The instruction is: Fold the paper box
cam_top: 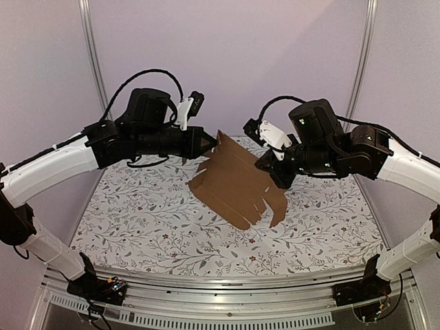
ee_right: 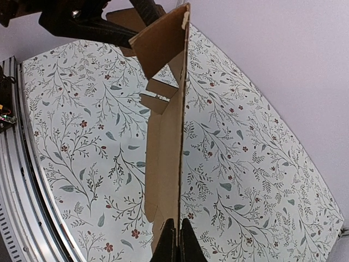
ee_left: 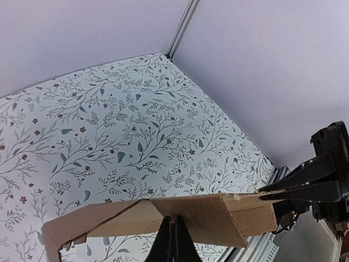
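Since the left pincer point(ee_left: 173, 221) and right pincer point(ee_right: 175, 224) each clamp an opposite edge, the paper box point(cam_top: 234, 182) spans lengthwise between them.

The paper box point(cam_top: 237, 185) was plain brown, unprinted. The table cover point(cam_top: 137, 220) was white, patterned with grey-green leafy sprigs and small dark-red flowers. The walls point(cam_top: 240, 55) were pale lilac. The left arm point(cam_top: 48, 168) and right arm point(cam_top: 412, 165) were white with black joints.

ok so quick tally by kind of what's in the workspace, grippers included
paper box: 1, brown cardboard
grippers: 2, the left gripper and the right gripper, each shut on an edge of the box
floral table cover: 1
total: 4
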You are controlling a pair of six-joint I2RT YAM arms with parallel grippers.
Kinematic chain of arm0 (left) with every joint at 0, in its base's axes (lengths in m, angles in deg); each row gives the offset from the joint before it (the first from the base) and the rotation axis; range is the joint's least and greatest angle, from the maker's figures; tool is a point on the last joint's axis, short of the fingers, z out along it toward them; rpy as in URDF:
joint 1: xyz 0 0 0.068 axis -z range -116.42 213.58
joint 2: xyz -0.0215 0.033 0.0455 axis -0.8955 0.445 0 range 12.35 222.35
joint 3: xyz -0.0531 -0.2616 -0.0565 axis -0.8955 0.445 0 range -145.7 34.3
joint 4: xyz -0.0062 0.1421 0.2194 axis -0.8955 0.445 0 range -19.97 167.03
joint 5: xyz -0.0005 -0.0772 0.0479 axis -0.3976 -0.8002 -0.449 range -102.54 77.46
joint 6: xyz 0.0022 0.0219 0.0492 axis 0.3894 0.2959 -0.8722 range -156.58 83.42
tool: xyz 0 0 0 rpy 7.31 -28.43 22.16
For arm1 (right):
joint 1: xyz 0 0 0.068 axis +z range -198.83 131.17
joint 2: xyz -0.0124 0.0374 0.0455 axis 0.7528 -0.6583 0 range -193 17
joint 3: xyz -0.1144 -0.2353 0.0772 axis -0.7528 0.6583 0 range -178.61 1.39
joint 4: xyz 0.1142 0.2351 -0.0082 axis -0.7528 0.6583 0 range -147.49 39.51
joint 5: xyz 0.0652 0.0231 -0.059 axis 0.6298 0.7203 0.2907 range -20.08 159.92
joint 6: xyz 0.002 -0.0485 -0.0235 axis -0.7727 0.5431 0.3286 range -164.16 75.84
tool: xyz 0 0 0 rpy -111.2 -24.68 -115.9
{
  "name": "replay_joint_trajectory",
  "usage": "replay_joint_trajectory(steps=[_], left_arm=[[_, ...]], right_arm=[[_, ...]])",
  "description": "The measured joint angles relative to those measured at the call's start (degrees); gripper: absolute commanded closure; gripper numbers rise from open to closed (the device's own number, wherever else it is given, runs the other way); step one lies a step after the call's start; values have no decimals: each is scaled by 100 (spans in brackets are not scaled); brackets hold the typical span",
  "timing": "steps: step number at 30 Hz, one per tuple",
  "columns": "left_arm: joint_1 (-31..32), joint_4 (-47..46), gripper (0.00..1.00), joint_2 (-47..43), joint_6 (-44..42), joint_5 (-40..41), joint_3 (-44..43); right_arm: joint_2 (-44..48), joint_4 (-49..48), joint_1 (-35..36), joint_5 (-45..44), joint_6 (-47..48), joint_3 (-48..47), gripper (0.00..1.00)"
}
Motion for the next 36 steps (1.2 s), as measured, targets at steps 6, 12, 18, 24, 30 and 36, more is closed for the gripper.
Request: replay_joint_trajectory(steps=[6, 12, 18, 24, 30, 36], left_arm=[[0, 247, 91, -376, -96, 203, 63], [0, 560, 86, -951, -203, 444, 118], [0, 748, 85, -1587, -151, 533, 496], [0, 885, 85, -2017, 42, 706, 1080], [0, 1043, 85, -2288, 232, 1110, 1694], [0, 1110, 84, -2564, 361, 1563, 2229]], right_arm=[[-9, 205, -199, 337, -20, -166, 100], [-76, 426, -595, 782, -142, -570, 100], [-393, 518, -942, 1209, -391, -680, 100], [-743, 518, -1285, 1668, -636, -651, 100], [-927, 448, -1515, 1956, -791, -428, 100], [-1182, 470, -1526, 2041, -509, -343, 100]])
